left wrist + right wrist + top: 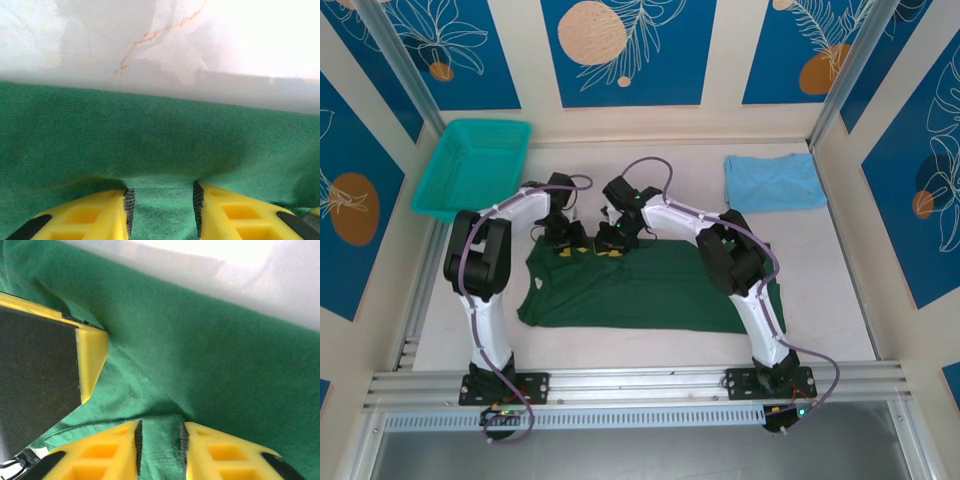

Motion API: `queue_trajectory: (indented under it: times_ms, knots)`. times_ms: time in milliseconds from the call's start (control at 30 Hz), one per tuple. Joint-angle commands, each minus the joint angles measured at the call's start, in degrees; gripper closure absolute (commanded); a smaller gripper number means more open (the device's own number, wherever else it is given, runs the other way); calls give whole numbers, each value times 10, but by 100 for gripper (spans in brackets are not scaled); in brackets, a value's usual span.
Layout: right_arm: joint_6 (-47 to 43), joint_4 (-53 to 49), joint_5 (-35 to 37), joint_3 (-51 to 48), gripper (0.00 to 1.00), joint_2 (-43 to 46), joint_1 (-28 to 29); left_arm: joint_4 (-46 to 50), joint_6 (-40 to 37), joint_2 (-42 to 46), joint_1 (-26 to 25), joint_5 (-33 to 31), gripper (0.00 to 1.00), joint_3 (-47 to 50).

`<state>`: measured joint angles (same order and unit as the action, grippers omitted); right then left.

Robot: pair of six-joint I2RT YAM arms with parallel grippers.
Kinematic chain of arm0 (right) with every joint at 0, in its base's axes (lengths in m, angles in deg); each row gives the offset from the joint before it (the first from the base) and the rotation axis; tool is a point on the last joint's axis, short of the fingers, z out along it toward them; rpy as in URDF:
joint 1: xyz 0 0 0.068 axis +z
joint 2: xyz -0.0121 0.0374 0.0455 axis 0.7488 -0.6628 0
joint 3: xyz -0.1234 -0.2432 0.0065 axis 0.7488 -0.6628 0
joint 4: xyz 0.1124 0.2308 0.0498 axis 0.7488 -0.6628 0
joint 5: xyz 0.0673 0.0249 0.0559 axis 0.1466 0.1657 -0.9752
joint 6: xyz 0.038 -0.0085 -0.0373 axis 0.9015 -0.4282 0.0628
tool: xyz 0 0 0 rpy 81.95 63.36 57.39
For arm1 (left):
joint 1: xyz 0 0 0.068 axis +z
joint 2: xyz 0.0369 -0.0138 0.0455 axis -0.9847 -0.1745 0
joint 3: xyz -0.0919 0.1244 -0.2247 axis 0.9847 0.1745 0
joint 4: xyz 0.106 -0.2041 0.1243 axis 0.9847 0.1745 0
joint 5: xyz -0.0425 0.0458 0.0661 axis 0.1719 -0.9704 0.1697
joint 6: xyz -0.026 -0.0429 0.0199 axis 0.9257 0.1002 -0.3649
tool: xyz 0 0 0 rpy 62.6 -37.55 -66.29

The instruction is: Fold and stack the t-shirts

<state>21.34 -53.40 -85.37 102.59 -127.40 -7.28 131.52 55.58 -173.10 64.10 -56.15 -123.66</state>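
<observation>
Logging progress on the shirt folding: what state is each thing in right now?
dark green t-shirt: spread on the table, far edge near the grippers.
light blue t-shirt: folded, lying apart at far right.
teal basket: empty.
left gripper: part open near the green shirt's edge.
right gripper: closing near the same edge.

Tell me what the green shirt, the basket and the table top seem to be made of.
Green shirt: soft knit cloth, matte; fine ribs, puckers. Basket: likely teal plastic; stiff moulded rim. Table top: marble or marble-print laminate; white, brown vein, slight sheen.
</observation>
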Motion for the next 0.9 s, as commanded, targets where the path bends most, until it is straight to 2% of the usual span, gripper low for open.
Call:
queue_trajectory:
  times_ms: [0, 167, 367, 867]
  knots:
    - [-21, -19, -25, -16, 76, 19, 13, 13, -11, -18, 5, 4, 63, -8]
    - [-41, -15, -23, -42, 85, 44, 21, 15, -14, -24, 5, -6, 63, -12]
    - [-68, 7, -9, -98, 85, 90, 24, 20, -18, -27, 5, -21, 63, -15]
    - [-124, 24, -38, -264, 87, 179, 37, 23, -23, -26, 5, -25, 64, -20]
